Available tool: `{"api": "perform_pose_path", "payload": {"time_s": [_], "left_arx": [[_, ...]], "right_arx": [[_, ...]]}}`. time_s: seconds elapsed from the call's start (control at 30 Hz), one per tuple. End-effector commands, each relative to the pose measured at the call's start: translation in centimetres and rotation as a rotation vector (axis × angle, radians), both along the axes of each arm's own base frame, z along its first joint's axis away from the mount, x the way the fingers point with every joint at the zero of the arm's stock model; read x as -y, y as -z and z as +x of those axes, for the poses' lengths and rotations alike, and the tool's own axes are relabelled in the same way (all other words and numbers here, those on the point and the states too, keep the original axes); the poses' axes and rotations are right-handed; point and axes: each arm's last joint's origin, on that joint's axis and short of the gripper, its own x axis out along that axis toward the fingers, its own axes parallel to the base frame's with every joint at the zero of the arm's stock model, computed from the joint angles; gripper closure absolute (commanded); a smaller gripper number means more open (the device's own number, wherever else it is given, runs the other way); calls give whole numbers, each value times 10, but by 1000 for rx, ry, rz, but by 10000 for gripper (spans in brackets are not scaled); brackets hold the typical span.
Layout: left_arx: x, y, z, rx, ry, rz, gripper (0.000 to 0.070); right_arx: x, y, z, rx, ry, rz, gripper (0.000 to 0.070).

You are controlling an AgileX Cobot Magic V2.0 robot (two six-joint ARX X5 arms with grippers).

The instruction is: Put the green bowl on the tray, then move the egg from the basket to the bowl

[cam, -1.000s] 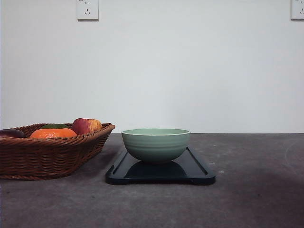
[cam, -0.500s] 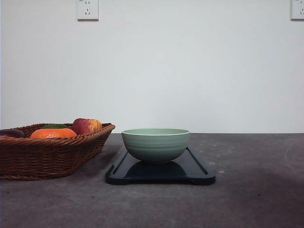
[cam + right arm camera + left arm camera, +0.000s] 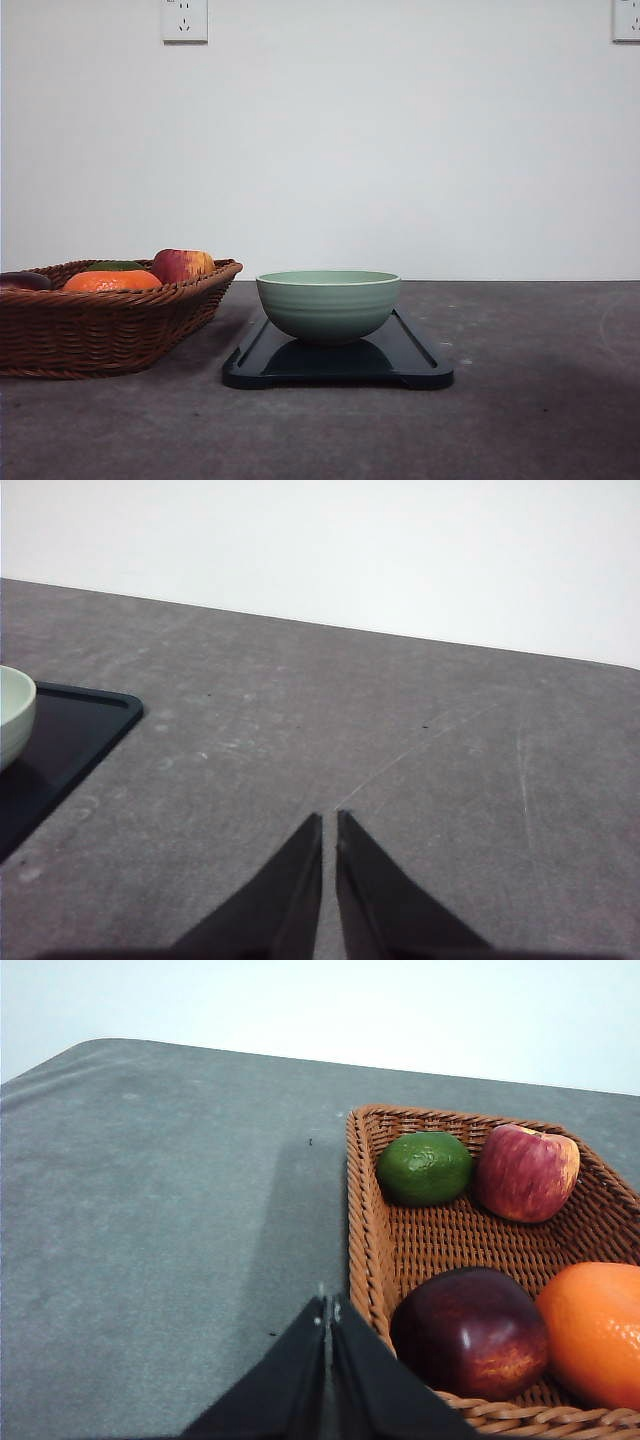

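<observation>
The green bowl [image 3: 328,304] stands upright on the tray [image 3: 420,360] in the middle of the table; its inside cannot be seen from the front. The basket [image 3: 100,325] sits to the tray's left. In the left wrist view my left gripper [image 3: 328,1305] is shut and empty, hanging just outside the braided rim of the basket [image 3: 362,1240]. My right gripper [image 3: 329,818] is shut and empty over bare table, to the right of the tray [image 3: 70,742] and the bowl's edge [image 3: 12,715]. The egg is out of view.
In the basket lie a green lime [image 3: 424,1168], a red-yellow apple [image 3: 526,1172], a dark red fruit [image 3: 468,1332] and an orange tangerine [image 3: 595,1330]. Grey tabletop stretches right of the tray. A white wall stands behind.
</observation>
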Motion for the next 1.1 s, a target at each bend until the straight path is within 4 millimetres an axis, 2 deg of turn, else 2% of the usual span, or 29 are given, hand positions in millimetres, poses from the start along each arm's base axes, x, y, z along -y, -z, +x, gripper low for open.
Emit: {"api": "perform_pose_path", "payload": {"time_s": [0.0,1.07], "left_arx": [[0,7,1,-22,-3,-4,700],[0,7,1,-22,-4,-5,700]], "right_arx": [[0,0,0,5,1,14,683],[0,0,0,5,1,14,683]]}}
